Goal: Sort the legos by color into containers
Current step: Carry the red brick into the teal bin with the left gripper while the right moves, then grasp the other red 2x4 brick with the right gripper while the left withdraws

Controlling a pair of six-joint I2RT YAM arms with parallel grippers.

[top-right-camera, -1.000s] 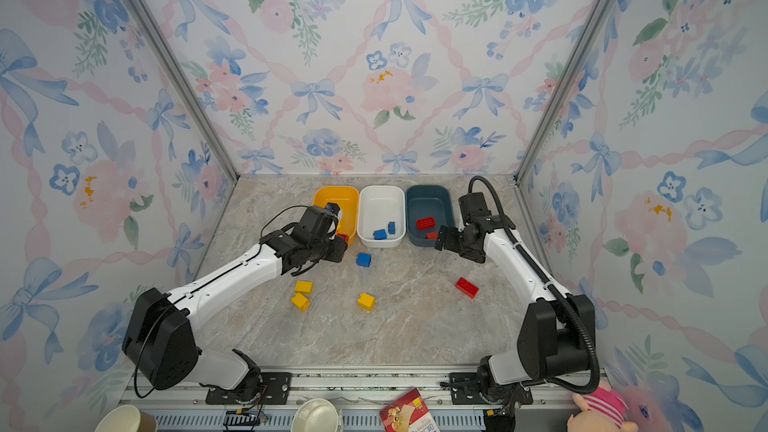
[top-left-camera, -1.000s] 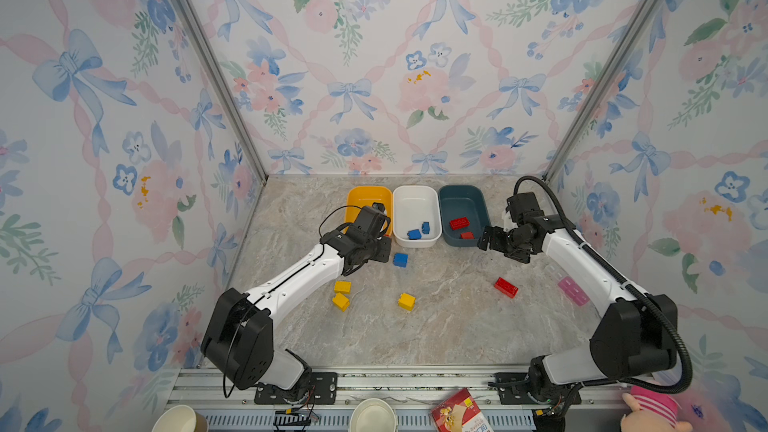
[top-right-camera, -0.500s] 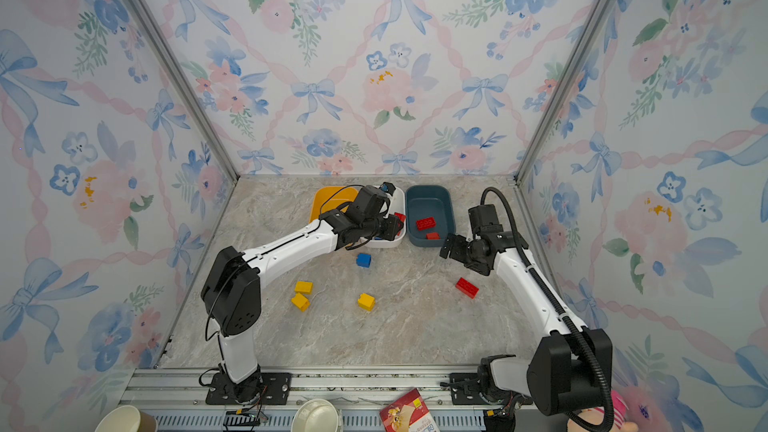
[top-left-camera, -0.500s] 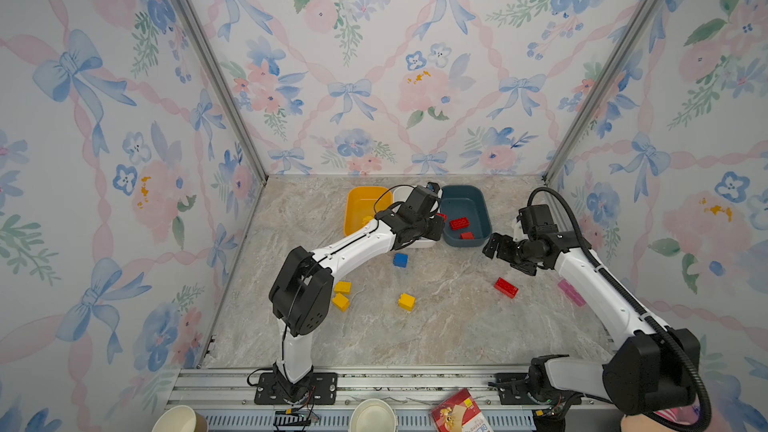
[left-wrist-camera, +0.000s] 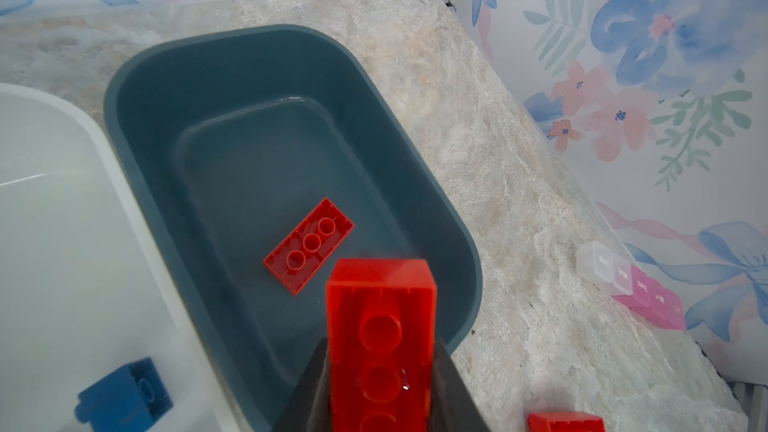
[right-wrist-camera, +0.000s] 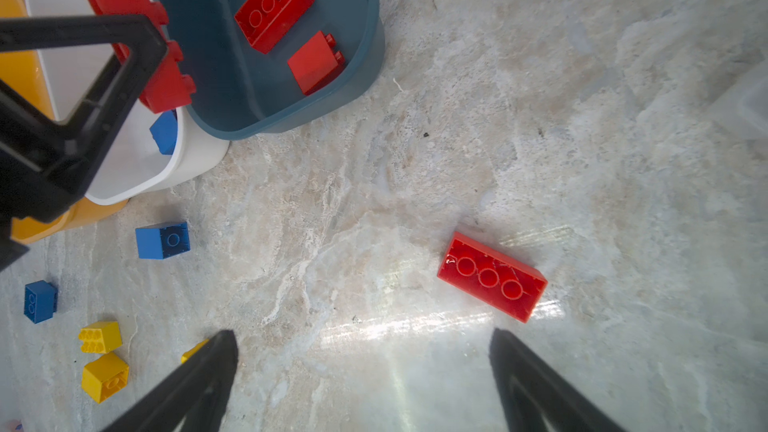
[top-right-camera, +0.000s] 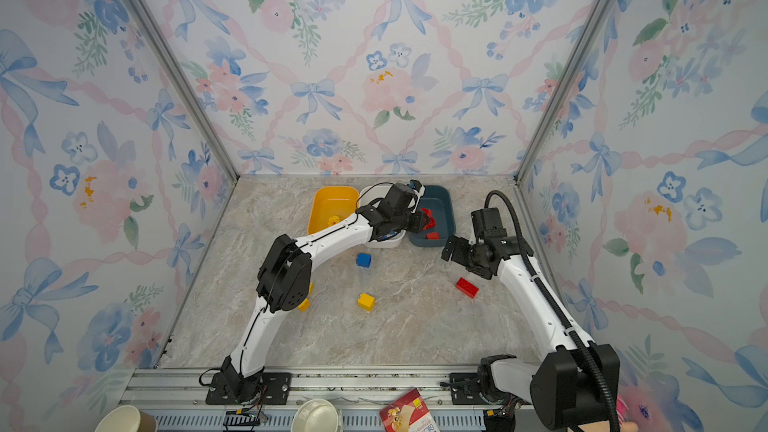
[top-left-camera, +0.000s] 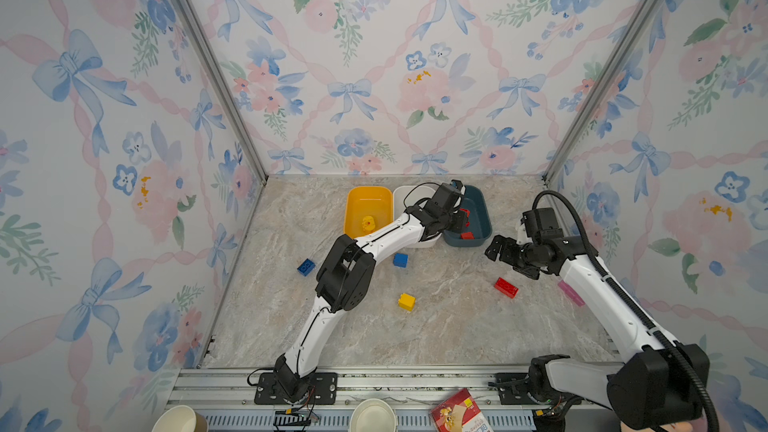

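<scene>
Three tubs [top-left-camera: 369, 196] — one yellow, one white, one teal. Four red bricks [right-wrist-camera: 492, 276]. Three yellow bricks [right-wrist-camera: 104, 376], one of them only half in view. Three blue bricks [right-wrist-camera: 162, 239] can be counted — perhaps another lies hidden in the white tub. Two paper cups [top-left-camera: 372, 416], one printed packet [top-left-camera: 457, 412].

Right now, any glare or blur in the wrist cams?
Right wrist view: a bright glare streak on the table beside the loose red brick, bricks otherwise sharp. Left wrist view: the gripped red brick sits close to the lens and looks soft; the blue brick in the white tub is blurred too.
</scene>
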